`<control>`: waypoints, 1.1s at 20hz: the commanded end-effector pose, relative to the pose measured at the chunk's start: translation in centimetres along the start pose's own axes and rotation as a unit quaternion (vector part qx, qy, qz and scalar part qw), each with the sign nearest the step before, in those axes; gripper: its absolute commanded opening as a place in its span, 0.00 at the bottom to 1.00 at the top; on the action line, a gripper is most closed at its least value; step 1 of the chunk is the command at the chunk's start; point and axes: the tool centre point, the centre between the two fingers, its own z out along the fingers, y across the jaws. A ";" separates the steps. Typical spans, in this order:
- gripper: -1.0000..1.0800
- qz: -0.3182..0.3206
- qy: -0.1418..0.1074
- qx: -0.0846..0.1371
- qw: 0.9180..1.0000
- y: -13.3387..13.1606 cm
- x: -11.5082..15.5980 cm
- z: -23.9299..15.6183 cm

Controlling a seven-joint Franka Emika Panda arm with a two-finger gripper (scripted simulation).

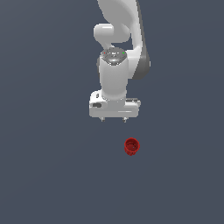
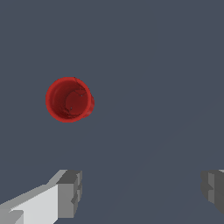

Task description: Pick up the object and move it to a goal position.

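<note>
Hovering above a plain grey floor (image 1: 43,175), with gripper (image 1: 113,118) pointing straight down and fingers spread wide, holding nothing. Showing, in the wrist view, one grey fingertip (image 2: 70,193) and its partner (image 2: 213,190) standing well apart, with bare floor between them. Sitting upright toward the exterior view's right and a little nearer that camera than the fingertips: the small red cup (image 1: 131,146), hollow mouth facing up, a small bump on its side. Resting clear of the gripper, not between the jaws, touching neither finger. Lying, in the wrist view, outside the gap between the fingers, offset beyond the line joining them and closer to one fingertip than to the other. Standing with its axis vertical, so a round wall is offering itself to a pinch from any side. Calling, by the look of it, for a sideways shift over the cup before any descent. Showing no goal marker in either view.
</note>
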 end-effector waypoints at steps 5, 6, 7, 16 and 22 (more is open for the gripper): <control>0.96 -0.002 -0.004 -0.003 1.000 -0.5 -0.1 0.4; 0.96 -0.004 -0.005 -0.004 1.000 -0.7 -0.2 0.7; 0.96 -0.006 -0.007 -0.006 1.000 -1.0 -0.4 0.9; 0.96 -0.007 -0.011 -0.009 1.000 -1.5 -0.5 1.4; 0.96 0.013 -0.012 -0.008 1.000 -2.3 0.6 2.2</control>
